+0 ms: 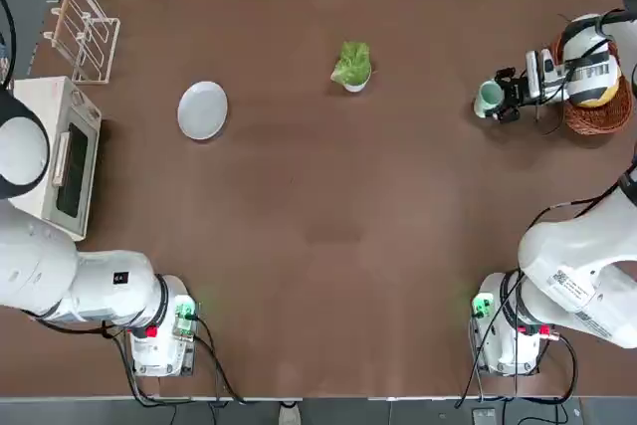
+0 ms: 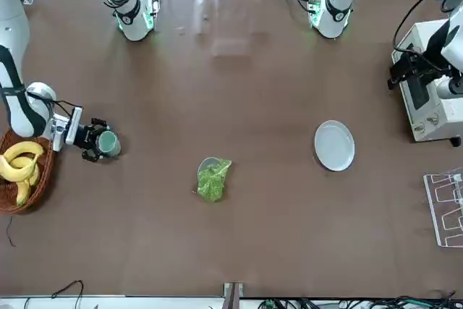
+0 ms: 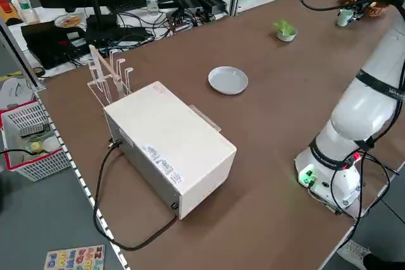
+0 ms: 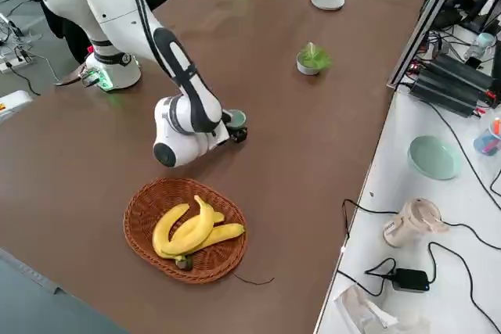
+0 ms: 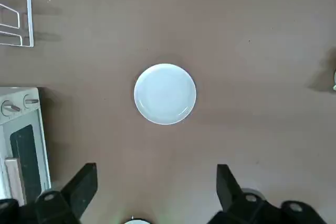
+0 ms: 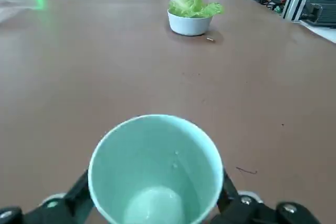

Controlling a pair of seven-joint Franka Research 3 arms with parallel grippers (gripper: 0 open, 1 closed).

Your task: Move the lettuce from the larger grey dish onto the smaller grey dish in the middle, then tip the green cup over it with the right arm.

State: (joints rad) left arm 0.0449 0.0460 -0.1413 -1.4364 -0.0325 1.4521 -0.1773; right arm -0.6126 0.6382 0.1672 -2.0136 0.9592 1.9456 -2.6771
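Note:
The lettuce lies in the smaller grey dish, a small bowl at the table's far middle, also in the right wrist view as lettuce in the dish. The larger grey dish sits bare to its left, and shows as the plate in the left wrist view. The green cup stands upright at the far right. My right gripper reaches level with the table, open, with the cup between its spread fingers. High over the plate, my left gripper is open and holds nothing.
A wicker basket of bananas sits right behind the right wrist at the table's right edge. A white toaster oven and a wire rack stand along the left edge.

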